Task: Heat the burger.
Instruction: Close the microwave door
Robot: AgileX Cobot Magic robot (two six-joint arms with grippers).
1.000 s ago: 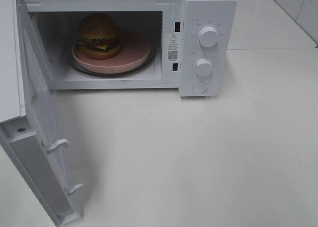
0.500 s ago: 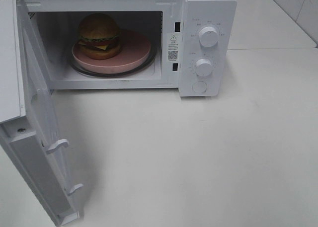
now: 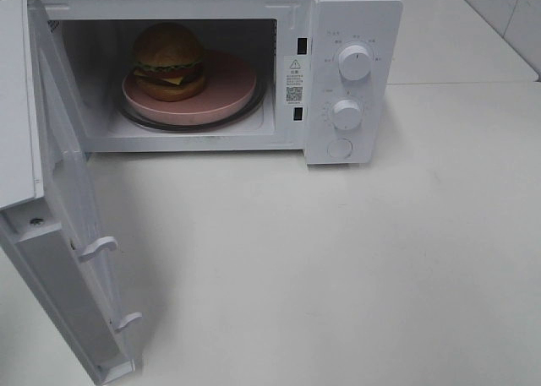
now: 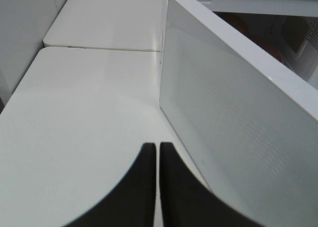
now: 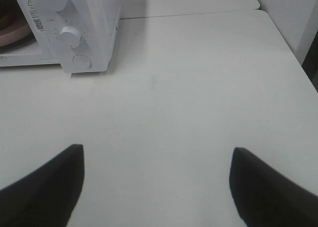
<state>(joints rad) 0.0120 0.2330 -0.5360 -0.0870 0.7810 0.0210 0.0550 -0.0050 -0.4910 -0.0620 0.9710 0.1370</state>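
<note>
One burger [image 3: 169,61] is sitting in the open microwave [image 3: 353,73], upper left.
White tabletop [image 3: 338,276] is meeting tiled wall [image 3: 507,14] upper right; left gripper [image 4: 157,146] is resting clenched, empty; right gripper [image 5: 156,150] is gaping.

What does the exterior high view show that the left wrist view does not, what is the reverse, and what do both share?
Only exterior high: the whole burger on the pink plate inside the microwave, plus the upper knob and lower knob. Only left wrist: the left gripper, shut and empty, and the outer face of the open door. Both: that door and the white table.
</note>
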